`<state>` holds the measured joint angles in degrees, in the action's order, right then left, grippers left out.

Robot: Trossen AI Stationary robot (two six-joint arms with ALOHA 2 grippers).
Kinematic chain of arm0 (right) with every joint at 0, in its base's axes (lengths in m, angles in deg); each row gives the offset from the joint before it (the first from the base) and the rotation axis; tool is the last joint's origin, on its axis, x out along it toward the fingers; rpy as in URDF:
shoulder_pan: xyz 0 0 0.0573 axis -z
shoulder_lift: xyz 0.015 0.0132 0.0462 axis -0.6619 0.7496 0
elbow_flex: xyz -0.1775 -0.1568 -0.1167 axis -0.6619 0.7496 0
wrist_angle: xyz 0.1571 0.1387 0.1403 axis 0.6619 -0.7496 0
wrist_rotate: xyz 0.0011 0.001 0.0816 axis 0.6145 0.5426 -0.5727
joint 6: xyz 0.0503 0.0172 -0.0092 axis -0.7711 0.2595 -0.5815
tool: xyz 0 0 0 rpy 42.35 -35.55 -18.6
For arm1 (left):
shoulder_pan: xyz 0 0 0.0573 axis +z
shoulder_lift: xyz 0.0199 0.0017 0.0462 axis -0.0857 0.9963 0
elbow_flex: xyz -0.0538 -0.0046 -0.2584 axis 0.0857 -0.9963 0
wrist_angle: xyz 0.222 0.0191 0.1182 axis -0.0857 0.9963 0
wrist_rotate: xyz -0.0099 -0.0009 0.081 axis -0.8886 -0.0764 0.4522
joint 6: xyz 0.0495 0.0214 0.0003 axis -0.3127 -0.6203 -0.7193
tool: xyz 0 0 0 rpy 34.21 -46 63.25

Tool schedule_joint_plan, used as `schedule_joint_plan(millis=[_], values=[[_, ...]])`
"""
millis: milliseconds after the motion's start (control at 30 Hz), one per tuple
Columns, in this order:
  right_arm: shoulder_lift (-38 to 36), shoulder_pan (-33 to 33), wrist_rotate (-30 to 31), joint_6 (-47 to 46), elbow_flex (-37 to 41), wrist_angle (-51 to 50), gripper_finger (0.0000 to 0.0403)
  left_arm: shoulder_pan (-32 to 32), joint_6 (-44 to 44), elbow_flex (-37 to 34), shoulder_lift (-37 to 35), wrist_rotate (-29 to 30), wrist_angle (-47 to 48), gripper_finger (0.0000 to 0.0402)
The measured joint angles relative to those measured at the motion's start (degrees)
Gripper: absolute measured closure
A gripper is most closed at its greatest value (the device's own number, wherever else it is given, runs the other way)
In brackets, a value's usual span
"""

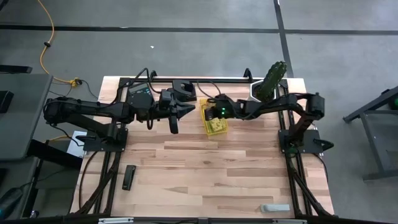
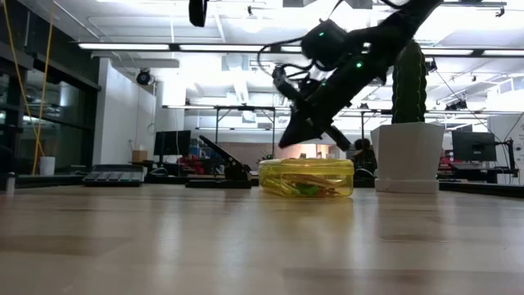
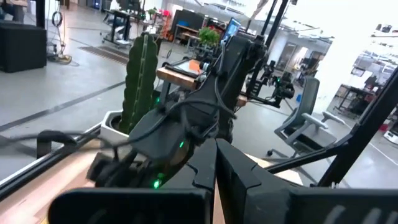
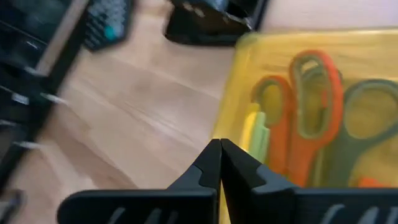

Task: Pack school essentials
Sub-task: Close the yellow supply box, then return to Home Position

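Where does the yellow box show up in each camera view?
High view: yellow box at the table's back middle, under the right tool.
Low view: box centre, left of the white cactus pot.
Left wrist view: not visible.
Right wrist view: box wall, scissors inside.
Shared landmark: the cactus.

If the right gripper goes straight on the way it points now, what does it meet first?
Probably the yellow box: the shut right gripper points down at its near edge, with orange-handled scissors just inside. Depth is unclear.

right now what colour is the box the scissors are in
Translucent yellow box; the right wrist view shows it best, scissors inside.
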<state>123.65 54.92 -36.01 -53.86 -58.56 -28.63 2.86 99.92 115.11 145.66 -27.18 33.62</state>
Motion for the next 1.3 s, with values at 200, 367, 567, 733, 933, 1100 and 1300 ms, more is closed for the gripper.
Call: schedule_joint_plan(millis=[200, 367, 567, 733, 933, 1100, 1300], values=[[4.68, 0.0, -0.58, 1.07, -3.93, -4.94, 0.0403, -0.14, 0.08, 0.0, 0.0, -0.05, 0.05, 0.0401], [5.36, -0.01, -0.84, 0.68, -3.42, -7.19, 0.0403, -0.5, 0.06, 0.0, 0.0, 0.04, 0.25, 0.0401], [4.76, 0.07, -0.56, 1.2, -2.87, -7.58, 0.0403, -0.47, 0.04, 0.0, 0.0, 0.24, 0.42, 0.0401], [0.22, 2.07, 0.4, 5.07, -2.36, -10.4, 0.0403, -0.47, 0.02, 0.0, 0.02, 0.24, 0.33, 0.0401], [-6.93, 6.87, 3.05, 9.94, -2.53, -15.78, 0.0403, -0.61, -0.42, 0.0, 0.02, -0.28, 0.44, 0.0401], [-10.36, 9.41, 2.67, 14.58, -2.53, -18.54, 0.0403, -0.83, -3.97, -0.04, -2.62, -1.34, 3.3, 0.0401], [-17.39, 8.93, -8.58, 27.36, -2.5, -13.77, 0.0403, -1.03, -9.3, -0.02, -10.0, -0.99, 7.52, 0.0401]])
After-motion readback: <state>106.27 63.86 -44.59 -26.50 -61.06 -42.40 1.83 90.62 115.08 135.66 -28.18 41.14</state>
